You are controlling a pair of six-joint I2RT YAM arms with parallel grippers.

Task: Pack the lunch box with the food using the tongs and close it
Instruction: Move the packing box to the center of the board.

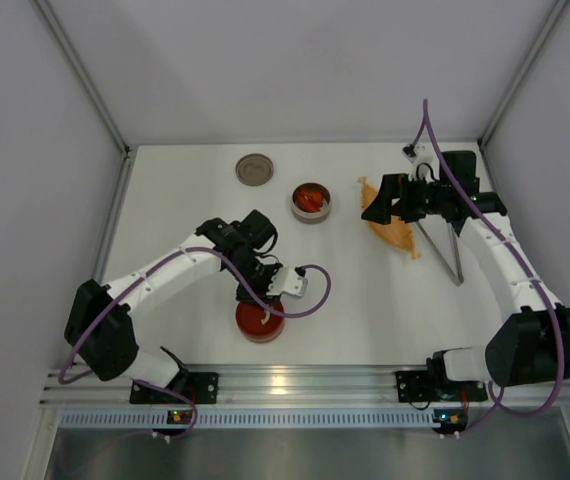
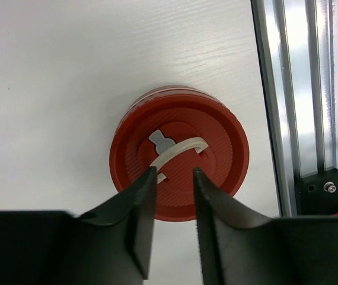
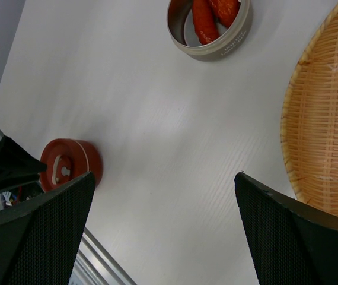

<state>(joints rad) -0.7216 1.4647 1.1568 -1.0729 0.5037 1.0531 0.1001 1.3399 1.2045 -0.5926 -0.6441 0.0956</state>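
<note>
At 7 o'clock on the white worktop (image 1: 365,310) sits one round red lidded tin (image 2: 216,154) with a white ring handle (image 2: 184,145). The left hand (image 2: 174,175) hovers over it, fingers slightly parted, closing. At 3 o'clock lies one pair of slender grey metal tongs (image 1: 457,278), untouched, beside one orange woven leaf-shaped dish (image 3: 323,119) at 2 o'clock, where the right hand (image 3: 163,175) hangs spread wide, empty. At 12 o'clock one open silver tin (image 3: 216,50) holds two red food pieces (image 3: 204,21); one round grey lid (image 1: 254,169) lies at 11 o'clock
</note>
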